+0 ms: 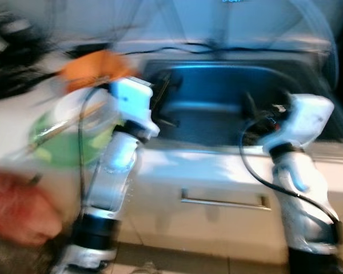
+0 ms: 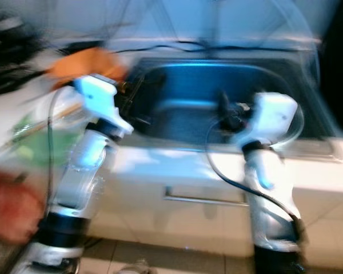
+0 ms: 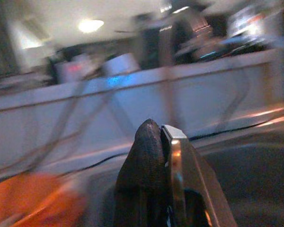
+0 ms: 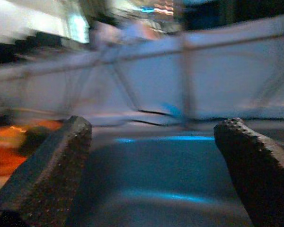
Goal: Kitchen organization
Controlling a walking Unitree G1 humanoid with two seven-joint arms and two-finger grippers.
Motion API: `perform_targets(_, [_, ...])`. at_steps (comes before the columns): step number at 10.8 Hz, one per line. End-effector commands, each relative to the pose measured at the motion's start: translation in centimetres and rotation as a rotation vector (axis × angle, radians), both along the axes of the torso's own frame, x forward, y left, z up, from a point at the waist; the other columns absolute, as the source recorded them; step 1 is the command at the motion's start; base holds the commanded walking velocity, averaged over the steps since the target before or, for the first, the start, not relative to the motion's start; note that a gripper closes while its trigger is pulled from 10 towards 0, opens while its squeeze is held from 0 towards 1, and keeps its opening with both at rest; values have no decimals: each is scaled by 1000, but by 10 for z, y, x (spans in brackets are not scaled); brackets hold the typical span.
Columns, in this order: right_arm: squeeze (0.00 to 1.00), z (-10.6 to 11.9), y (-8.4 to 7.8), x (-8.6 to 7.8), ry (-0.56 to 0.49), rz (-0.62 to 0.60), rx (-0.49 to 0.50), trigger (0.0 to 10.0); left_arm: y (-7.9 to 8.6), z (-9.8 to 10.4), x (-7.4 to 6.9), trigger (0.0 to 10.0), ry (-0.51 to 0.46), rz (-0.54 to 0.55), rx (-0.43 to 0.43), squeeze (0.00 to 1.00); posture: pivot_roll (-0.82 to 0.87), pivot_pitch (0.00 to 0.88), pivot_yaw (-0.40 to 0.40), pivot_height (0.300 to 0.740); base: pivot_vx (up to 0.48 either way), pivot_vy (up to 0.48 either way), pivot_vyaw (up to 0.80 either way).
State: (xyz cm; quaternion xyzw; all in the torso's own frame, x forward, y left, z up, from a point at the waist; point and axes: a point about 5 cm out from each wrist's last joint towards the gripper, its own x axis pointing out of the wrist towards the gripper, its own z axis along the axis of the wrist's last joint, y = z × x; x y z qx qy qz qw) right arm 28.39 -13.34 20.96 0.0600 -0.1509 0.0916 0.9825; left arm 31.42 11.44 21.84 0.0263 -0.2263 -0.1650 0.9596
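A: Where are my grippers?
B: Both are raised at the sink (image 1: 217, 91), frame centre, all blurred. Left gripper (image 3: 156, 156): fingers pressed together, clenched on nothing. Right gripper (image 4: 154, 156): fingers spread wide.
A: Nearby items?
B: Orange bowl (image 1: 94, 65) upper left; green bowl (image 1: 63, 140) below it.

Two silver arms (image 1: 117, 171) fill the lower frame, each with a white wrist block. A black cable (image 1: 263, 177) loops along the right one. The fingers (image 4: 47, 175) are black and pebbled.

No readable text, labels or numbers; all views motion-blurred.
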Motion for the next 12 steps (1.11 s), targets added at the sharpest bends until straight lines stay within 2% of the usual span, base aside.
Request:
perform_targets(1, [184, -2, -11, -2, 10, -45, -13, 10000, -10, 9, -2, 0, -37, -35, -12, 0, -3, 54, 80, 740, 337, 0, 0])
perform_targets(2, [180, -3, -11, -2, 13, -44, -15, 10000, -11, 9, -3, 0, -35, -42, -31, 0, -4, 54, 81, 740, 0, 0, 0])
perform_targets(12, [184, -8, -7, -3, 37, -16, -25, 10000, -5, 2, -2, 0, -14, 1, -12, 0, -2, 58, 79, 740, 0, 0, 0])
